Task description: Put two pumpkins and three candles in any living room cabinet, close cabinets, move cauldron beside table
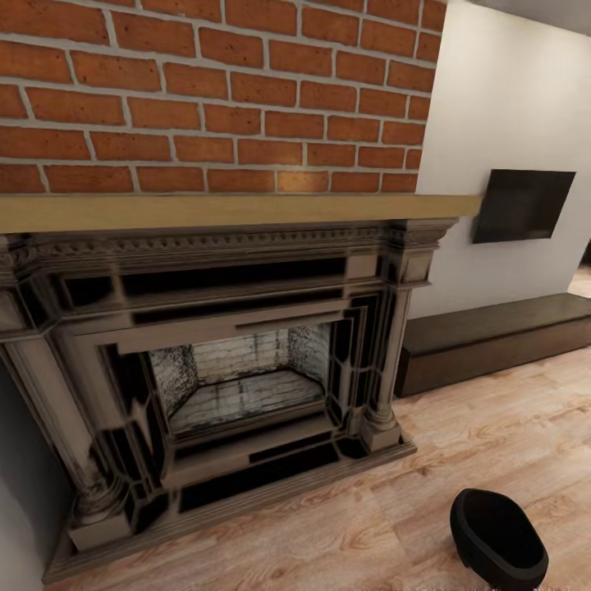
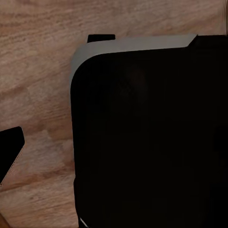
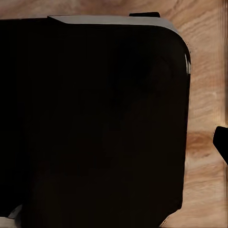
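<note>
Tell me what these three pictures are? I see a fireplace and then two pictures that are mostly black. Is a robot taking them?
Yes, a pretend robot on wheels inside a computer game world, steered by a person. The big picture comes from its head camera. It sees the ornate dark fireplace under a red brick wall. A long, low, dark brown wooden cabinet stands beside the fireplace, with a flat black screen on the wall above it. On the wooden floor sits a matte black round cauldron. The other two pictures come from cameras on its wrists, looking down at the robot's own big black base over the floor. I cannot tell if its grippers are open, and nothing looks held.
</note>
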